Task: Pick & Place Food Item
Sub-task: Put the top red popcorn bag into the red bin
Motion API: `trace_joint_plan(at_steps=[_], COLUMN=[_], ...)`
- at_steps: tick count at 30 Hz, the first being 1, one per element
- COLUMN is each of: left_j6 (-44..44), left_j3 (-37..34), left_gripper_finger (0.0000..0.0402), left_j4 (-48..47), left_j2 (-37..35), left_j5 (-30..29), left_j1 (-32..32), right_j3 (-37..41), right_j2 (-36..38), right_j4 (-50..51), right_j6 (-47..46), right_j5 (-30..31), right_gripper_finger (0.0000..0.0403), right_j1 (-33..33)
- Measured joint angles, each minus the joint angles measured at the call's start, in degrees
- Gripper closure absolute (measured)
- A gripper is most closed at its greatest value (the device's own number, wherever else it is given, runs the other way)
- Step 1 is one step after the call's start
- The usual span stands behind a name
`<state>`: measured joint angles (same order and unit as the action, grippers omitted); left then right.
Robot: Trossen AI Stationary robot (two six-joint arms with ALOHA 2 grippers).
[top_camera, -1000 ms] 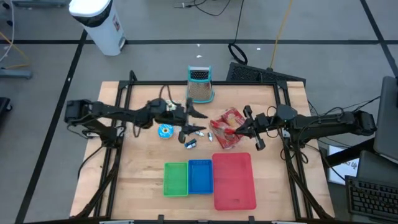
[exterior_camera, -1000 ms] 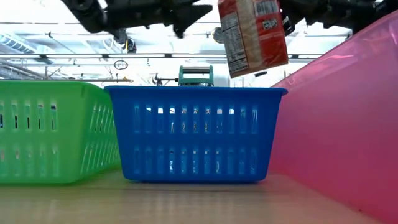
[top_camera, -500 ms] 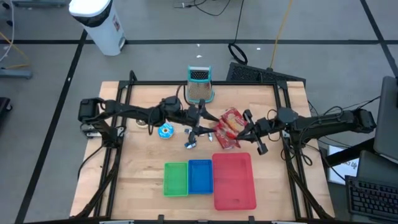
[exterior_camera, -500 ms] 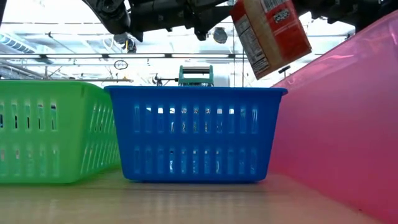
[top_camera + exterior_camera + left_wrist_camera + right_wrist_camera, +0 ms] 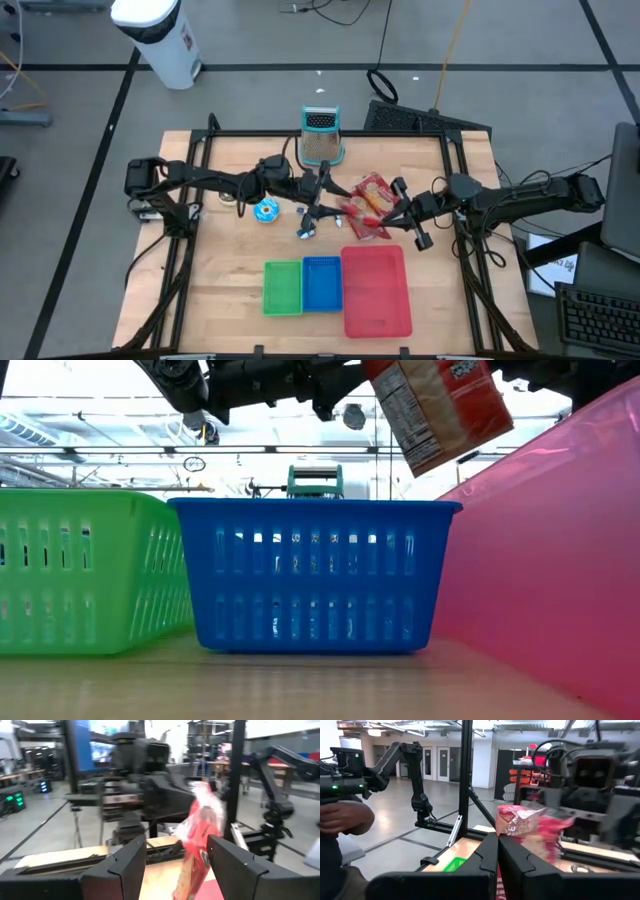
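wooden table [image 5: 220, 290] carries everything, framed by black rails. near its front edge sit three bins side by side: the red bin [image 5: 377, 292] is the biggest and rightmost, then the blue bin [image 5: 322, 284] in the middle, then the green bin [image 5: 282, 287] on the left. low view shows the same row, blue bin [image 5: 315, 575] centred, pink wall of the red bin [image 5: 540, 550] at right.

right gripper [image 5: 385, 210] has its fingers pinched together on the red snack bag [image 5: 368, 205], held up off the table just behind the red bin's far edge. in the low view the snack bag [image 5: 440, 405] hangs tilted, above the gap between blue and red bins.

left gripper [image 5: 322, 195] reaches in from the other side, fingers apart, nothing between them, tips just beside the bag. its wrist view has the bag [image 5: 200, 845] dead ahead between the spread fingers.

metal grater [image 5: 321, 135] stands upright at the table's back edge. blue-frosted toy donut [image 5: 266, 211] lies under the left arm; a small blue-white packet [image 5: 307, 232] lies nearby, ahead of the blue bin.
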<state>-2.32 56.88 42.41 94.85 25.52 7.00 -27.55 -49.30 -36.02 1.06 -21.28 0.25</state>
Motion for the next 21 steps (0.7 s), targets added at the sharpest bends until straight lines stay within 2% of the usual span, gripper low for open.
trace_joint_plan(at_steps=[6, 14, 21], left_j6=[-3.22, -1.8, -1.75], left_j3=[0.0, 0.0, 0.0], left_gripper_finger=[0.019, 0.019, 0.019], left_j4=[-0.67, -0.7, 2.89], left_j2=[0.4, 0.4, 0.0], left_j5=[0.04, 0.18, 0.17], left_j1=[-1.39, -1.48, -1.48], right_j3=[0.0, 0.0, 0.0], right_j2=[0.0, 0.0, -0.02], right_j4=[-1.08, -2.87, -2.94], right_j6=[0.53, 1.16, 2.03], right_j5=[0.23, 0.75, 2.18], right_gripper_finger=[0.0403, 0.0403, 0.0403], right_j1=[-0.12, -0.22, -0.22])
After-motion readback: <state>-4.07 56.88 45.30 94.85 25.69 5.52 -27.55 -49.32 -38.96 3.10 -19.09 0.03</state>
